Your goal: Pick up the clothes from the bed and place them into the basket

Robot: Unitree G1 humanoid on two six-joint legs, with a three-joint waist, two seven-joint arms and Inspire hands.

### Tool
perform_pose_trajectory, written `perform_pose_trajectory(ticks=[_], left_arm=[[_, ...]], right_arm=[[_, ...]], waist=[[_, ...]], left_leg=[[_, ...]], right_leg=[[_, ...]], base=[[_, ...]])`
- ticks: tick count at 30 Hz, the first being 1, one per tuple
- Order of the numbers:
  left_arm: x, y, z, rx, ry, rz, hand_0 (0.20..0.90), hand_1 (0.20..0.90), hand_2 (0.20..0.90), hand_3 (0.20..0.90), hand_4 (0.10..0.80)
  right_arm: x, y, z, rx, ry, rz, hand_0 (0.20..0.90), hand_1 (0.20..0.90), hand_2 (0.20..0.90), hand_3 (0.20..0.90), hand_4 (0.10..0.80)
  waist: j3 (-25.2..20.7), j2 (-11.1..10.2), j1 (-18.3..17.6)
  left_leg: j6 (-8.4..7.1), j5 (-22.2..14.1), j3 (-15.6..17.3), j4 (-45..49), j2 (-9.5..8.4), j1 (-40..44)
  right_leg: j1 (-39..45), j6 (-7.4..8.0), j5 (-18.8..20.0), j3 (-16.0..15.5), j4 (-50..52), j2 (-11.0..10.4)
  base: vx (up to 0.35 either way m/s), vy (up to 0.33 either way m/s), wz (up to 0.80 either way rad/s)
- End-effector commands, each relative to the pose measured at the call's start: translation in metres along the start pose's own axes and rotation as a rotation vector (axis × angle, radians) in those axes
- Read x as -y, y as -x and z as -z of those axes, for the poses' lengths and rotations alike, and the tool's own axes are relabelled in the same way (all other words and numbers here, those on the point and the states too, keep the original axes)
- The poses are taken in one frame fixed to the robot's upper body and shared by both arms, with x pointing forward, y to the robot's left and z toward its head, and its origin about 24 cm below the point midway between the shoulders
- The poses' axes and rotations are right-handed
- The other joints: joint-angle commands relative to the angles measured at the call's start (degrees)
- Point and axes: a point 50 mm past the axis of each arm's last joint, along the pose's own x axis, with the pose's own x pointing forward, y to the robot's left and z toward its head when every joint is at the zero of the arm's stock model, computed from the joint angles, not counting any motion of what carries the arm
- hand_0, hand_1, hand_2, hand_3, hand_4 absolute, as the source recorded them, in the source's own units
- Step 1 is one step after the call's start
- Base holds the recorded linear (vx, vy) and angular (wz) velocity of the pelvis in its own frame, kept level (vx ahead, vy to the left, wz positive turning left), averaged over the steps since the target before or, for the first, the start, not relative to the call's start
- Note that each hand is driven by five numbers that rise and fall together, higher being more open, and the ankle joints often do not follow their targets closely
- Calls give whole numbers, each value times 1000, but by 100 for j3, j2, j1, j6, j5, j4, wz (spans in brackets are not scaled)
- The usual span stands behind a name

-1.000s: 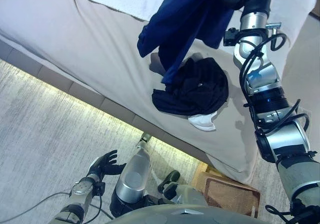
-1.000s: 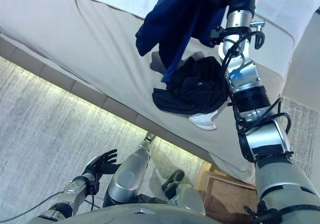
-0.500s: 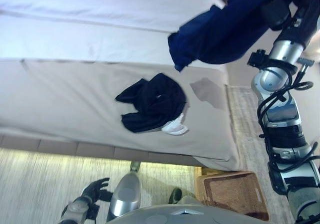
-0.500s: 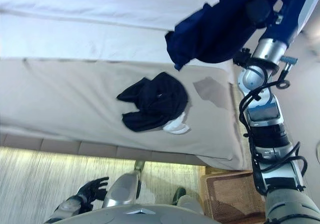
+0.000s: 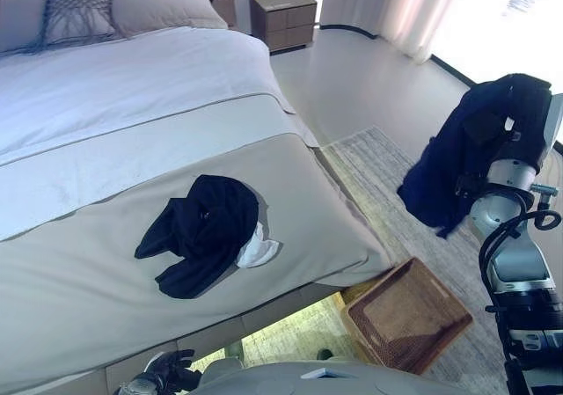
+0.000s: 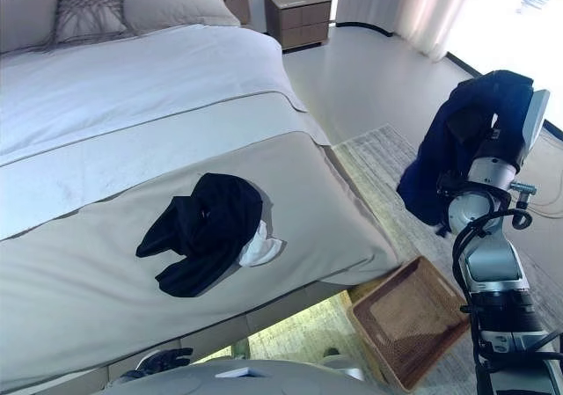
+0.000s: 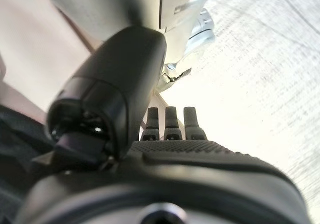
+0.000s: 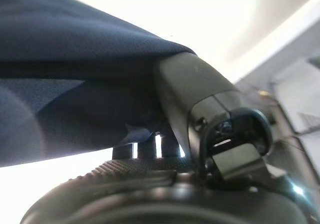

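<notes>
A navy blue garment [image 5: 449,175] hangs in the air off the bed's right side, above the rug and a little beyond the wicker basket [image 5: 442,288]. My right hand [image 8: 190,84] is raised and shut on it, with the cloth draped over the fingers. A black garment [image 5: 198,232] with a white piece [image 5: 258,252] beside it lies crumpled on the beige bed cover [image 5: 79,272]. The basket stands on the floor by the bed's near right corner and looks empty. My left hand [image 5: 163,379] hangs low at the bed's front edge, fingers relaxed and holding nothing.
The bed [image 5: 106,105] fills the left and middle, with pillows [image 5: 79,12] at its head. A wooden nightstand [image 5: 283,12] stands at the far side, curtains [image 5: 396,8] beyond it. A grey rug [image 5: 387,162] lies right of the bed.
The camera has swung, so the whole scene has shifted. My right arm has carried the navy garment off the bed to the right, over the rug near the basket. The black garment has stayed put.
</notes>
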Motion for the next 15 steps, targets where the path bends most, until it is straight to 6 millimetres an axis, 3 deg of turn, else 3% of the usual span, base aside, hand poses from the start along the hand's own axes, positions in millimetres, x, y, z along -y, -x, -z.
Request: perform_pose_trajectory(ticks=[1, 3, 7, 12, 15], left_arm=[[24, -7, -63, 195, -21, 106, 900, 900, 900, 900, 800], [23, -7, -57, 175, -19, 96, 900, 900, 900, 900, 800], [15, -7, -56, 160, -21, 75, 900, 900, 900, 900, 800], [2, -6, -69, 192, -21, 55, 900, 900, 900, 900, 800], [-2, -4, -93, 273, -11, 44, 900, 900, 900, 900, 800]], right_arm=[[28, -21, -10, 52, 20, 108, 300, 300, 300, 200, 100], [29, -9, 30, -112, 101, 89, 300, 300, 300, 200, 100], [30, 4, 64, -270, 206, 54, 300, 300, 300, 200, 100], [39, 11, 101, -426, 409, 39, 300, 300, 300, 200, 100], [40, 4, 112, -493, 506, 39, 300, 300, 300, 200, 100]], waist=[[-224, -12, 137], [-198, -1, 85], [-127, 30, 40], [75, 201, 19], [375, 376, 17]], left_leg=[[249, -1140, 411, 43, -226, 516], [245, -1133, 468, 43, -190, 528], [240, -1105, 519, 43, -152, 506], [216, -1020, 513, 43, -143, 355], [175, -922, 454, 43, -155, 130]], right_leg=[[-436, -146, 192, -272, 101, 208], [-456, -144, 201, -232, 100, 228], [-526, -148, 201, -195, 141, 239], [-735, -170, 215, -169, 221, 239], [-1005, -197, 222, -156, 316, 203]], base=[[-31, -74, -15], [-20, -90, -16], [-31, -103, -6], [-93, -106, -11], [-226, -81, -4]])
